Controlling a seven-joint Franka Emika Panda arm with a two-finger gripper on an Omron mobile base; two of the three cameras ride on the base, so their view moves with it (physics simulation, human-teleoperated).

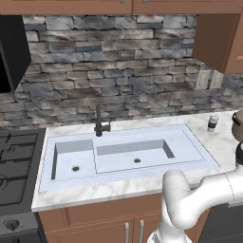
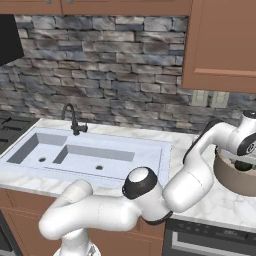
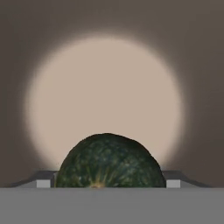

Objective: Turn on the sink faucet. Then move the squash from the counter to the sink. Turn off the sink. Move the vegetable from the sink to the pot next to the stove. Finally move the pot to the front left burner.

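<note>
**Holding the squash down inside the pot**

Starting at the far left of the left base view: black stove [image 1: 14,166] with cast grates, set flush against the end of the white marble worktop [image 1: 118,187]. Next along, slim dark faucet [image 1: 99,121] standing upright at the back edge of the sink [image 1: 199,152], right behind the divider between the two bowls. Small bowl on the left, large bowl on the right, each with a round drain. Further right, past the sink's rim, a small jar [image 1: 212,122] with a dark band standing upright on the marble near the stone wall [image 1: 118,61]. Just beside it at the right border, a cut-off slice of the brownish-grey pot [image 1: 237,124].

Seen from the right base view, same pot [image 2: 227,182] resting on the worktop well right of the sink, white arm bent across and reaching down into its mouth.

Looking along the hand [image 3: 109,181]: dark green mottled squash [image 3: 109,162] lodged between the two finger tips [image 3: 43,180], each tip flush against a flank, so clamped on the squash with jaws spread wide. Beyond it, pale round floor of the pot ringed by darker wall. Cannot tell whether the squash touches that floor or hangs above it.
</note>
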